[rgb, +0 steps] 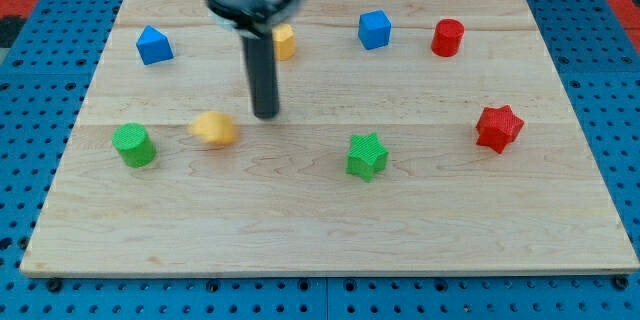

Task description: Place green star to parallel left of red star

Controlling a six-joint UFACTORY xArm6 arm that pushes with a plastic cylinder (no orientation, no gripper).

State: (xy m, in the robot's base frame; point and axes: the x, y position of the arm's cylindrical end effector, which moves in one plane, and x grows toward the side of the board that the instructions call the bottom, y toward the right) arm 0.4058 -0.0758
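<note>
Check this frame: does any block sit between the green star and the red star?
No. In the camera view, only bare board lies between the green star and the red star. My tip is off toward the view's left.

On the bench [330, 230], along the view's top, left to right: blue triangular block [154, 46], yellow block [287, 42] partly behind the rod, blue cube [374, 29], red cylinder [447, 37]. Lower row, left to right: green cylinder [133, 146], yellow rounded block [214, 128], green star [367, 156], red star [499, 128], the last slightly nearer the view's top. My tip [266, 115] just up-right of yellow rounded block, apart from it, well left of green star.
</note>
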